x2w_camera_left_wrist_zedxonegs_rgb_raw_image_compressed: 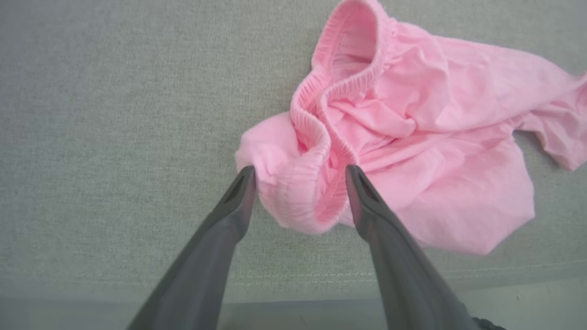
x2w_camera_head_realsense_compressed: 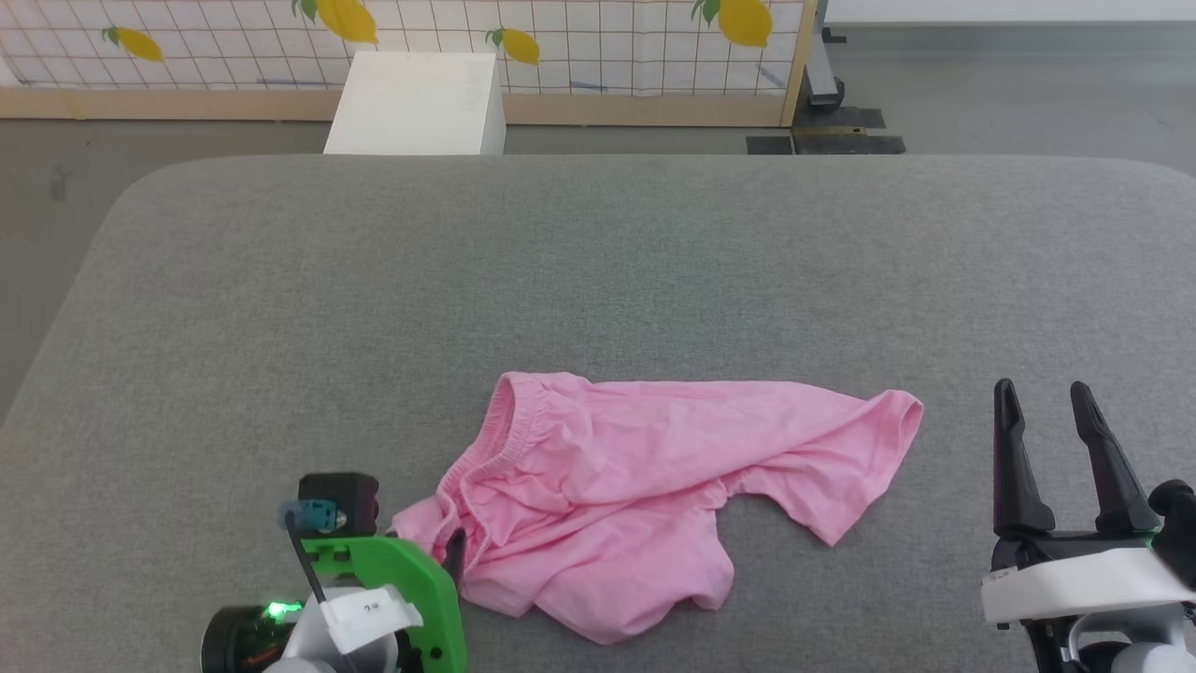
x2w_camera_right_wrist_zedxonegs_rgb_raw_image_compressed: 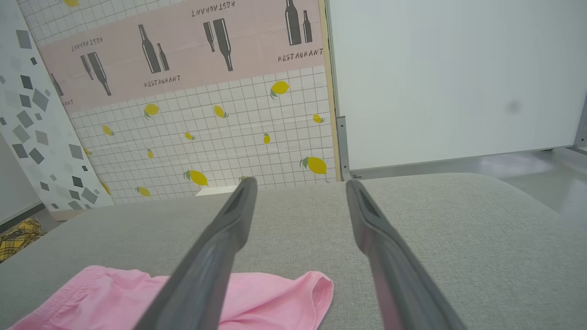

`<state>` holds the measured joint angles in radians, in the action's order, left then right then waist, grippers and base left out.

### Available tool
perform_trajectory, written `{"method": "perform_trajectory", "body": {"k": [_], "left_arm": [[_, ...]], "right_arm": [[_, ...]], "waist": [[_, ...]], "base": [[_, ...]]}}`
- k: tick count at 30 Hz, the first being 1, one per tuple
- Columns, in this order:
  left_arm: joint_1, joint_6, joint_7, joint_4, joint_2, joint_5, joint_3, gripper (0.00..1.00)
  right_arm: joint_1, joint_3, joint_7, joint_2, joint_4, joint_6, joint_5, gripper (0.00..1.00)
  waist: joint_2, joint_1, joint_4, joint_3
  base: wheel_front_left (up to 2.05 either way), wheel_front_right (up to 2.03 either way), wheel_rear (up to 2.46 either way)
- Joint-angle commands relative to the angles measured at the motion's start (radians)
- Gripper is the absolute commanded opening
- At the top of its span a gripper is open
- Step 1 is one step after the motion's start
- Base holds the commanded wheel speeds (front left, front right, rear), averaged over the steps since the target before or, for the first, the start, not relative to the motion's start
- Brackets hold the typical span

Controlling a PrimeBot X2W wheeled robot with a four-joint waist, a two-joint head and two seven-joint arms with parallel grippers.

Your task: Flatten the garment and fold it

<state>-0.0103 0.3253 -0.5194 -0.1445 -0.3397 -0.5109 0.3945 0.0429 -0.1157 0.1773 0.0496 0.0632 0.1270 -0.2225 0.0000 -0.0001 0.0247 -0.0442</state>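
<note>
Left end effector [x2w_camera_left_wrist_zedxonegs_rgb_raw_image_compressed: 300, 179], fingers spread wide, straddles the bunched waistband end of the pink garment [x2w_camera_head_realsense_compressed: 635, 486]. It lies crumpled beside the near edge of the grey desk [x2w_camera_head_realsense_compressed: 598, 262]. Right end effector [x2w_camera_head_realsense_compressed: 1042, 397], also wide, hovers by the near right corner, apart from the garment. Bare desk stretches to the far edge.

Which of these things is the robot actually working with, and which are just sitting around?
Part of the job:
pink garment, crumpled, not yet flat
left end effector, open, fingers either side of the bunched waistband
right end effector, open, apart from the garment
grey table, the work surface

Just lying about:
white box
lemon-patterned screen
yellow checked cloth
</note>
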Motion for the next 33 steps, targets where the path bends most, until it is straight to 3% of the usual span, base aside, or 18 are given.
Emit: {"method": "perform_trajectory", "body": {"k": [1, 8, 13, 18, 23, 32, 33], "left_arm": [[-0.011, -0.004, -0.001, -0.026, -0.012, 0.023, 0.001, 1.00], [-0.158, -0.037, 0.020, -0.022, 0.005, 0.046, 0.008, 1.00], [-0.323, -0.082, 0.058, 0.164, 0.077, -0.005, -0.014, 1.00], [-0.464, -0.098, 0.025, 0.375, 0.123, -0.038, -0.020, 1.00], [-0.556, -0.088, -0.066, 0.527, 0.110, -0.028, -0.006, 1.00], [-0.631, -0.101, -0.188, 0.635, 0.070, -0.014, 0.029, 1.00], [-0.635, -0.106, -0.199, 0.639, 0.066, -0.015, 0.032, 0.56]], "right_arm": [[0.012, 0.002, 0.002, 0.001, -0.002, 0.004, -0.009, 1.00], [0.007, 0.008, 0.003, 0.001, 0.002, 0.004, -0.011, 1.00], [-0.011, 0.012, 0.004, 0.001, 0.009, 0.004, -0.010, 1.00], [-0.030, 0.020, 0.006, 0.001, 0.007, 0.004, -0.011, 1.00], [-0.039, 0.023, 0.013, 0.001, -0.001, 0.004, -0.017, 1.00], [-0.055, 0.025, 0.029, 0.001, -0.016, 0.004, -0.024, 1.00], [-0.057, 0.025, 0.030, 0.001, -0.018, 0.004, -0.025, 1.00]], "waist": [[0.0000, 0.0001, -0.002, 0.000], [0.0000, 0.0001, -0.023, -0.021], [0.0000, 0.0001, -0.055, -0.057], [0.0000, 0.0001, -0.096, -0.090], [0.0000, 0.0001, -0.136, -0.115], [0.0000, 0.0001, -0.165, -0.146], [0.0000, 0.0001, -0.166, -0.148]], "base": [[0.00, 0.00, 0.00], [0.00, 0.00, 0.00], [0.00, 0.00, 0.00], [0.00, 0.00, 0.00], [0.00, 0.00, 0.00], [0.00, 0.00, 0.00], [0.00, 0.00, 0.00]]}}
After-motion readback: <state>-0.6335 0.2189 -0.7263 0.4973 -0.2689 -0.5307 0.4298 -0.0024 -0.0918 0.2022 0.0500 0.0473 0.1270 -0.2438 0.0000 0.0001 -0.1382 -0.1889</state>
